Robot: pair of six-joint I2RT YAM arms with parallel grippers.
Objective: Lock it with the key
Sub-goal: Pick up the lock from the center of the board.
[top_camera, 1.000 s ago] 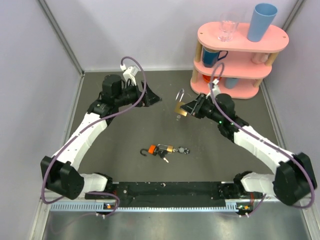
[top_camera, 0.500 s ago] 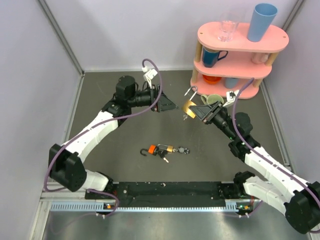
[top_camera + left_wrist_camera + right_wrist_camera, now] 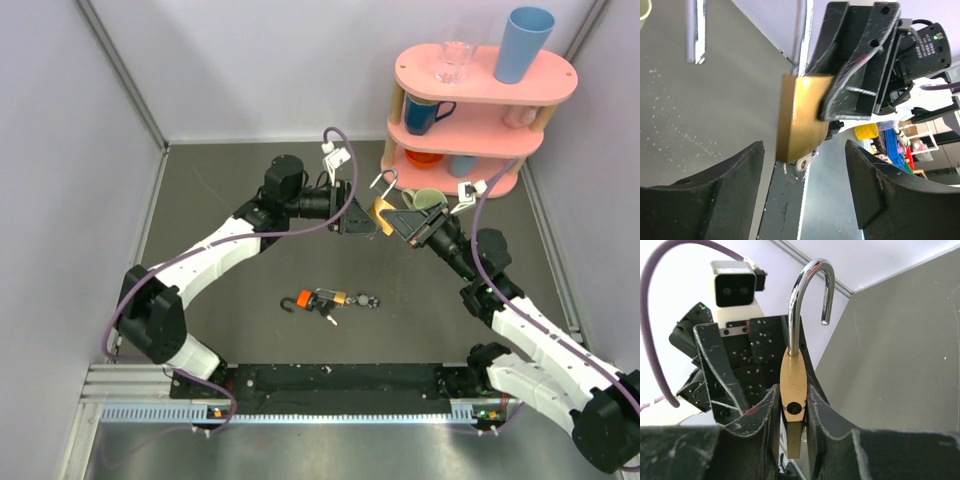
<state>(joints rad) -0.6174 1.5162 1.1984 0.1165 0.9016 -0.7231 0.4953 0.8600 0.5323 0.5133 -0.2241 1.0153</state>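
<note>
My right gripper [image 3: 398, 222] is shut on the body of a large brass padlock [image 3: 381, 212] and holds it above the table with its silver shackle [image 3: 807, 295] open. In the right wrist view the padlock [image 3: 792, 375] sits upright between the gripper [image 3: 793, 407]. My left gripper [image 3: 360, 221] is open, with the padlock's lower end [image 3: 802, 120] just in front of its fingertips [image 3: 804, 165]. A small silver piece with a thin ring [image 3: 804, 160] sticks out under the padlock. A tiny silver key [image 3: 329, 317] lies in a bunch on the table with an orange-and-black padlock [image 3: 305, 298].
A pink three-tier shelf [image 3: 485, 82] with cups and a glass stands at the back right. A pale cup [image 3: 427, 198] stands on the table just behind my right gripper. A tiny brass padlock [image 3: 340, 297] lies in the bunch. Grey walls close the left, back and right sides.
My left arm has swung right until its open gripper reaches the brass padlock. My right arm has shifted the padlock slightly right and turned it.
</note>
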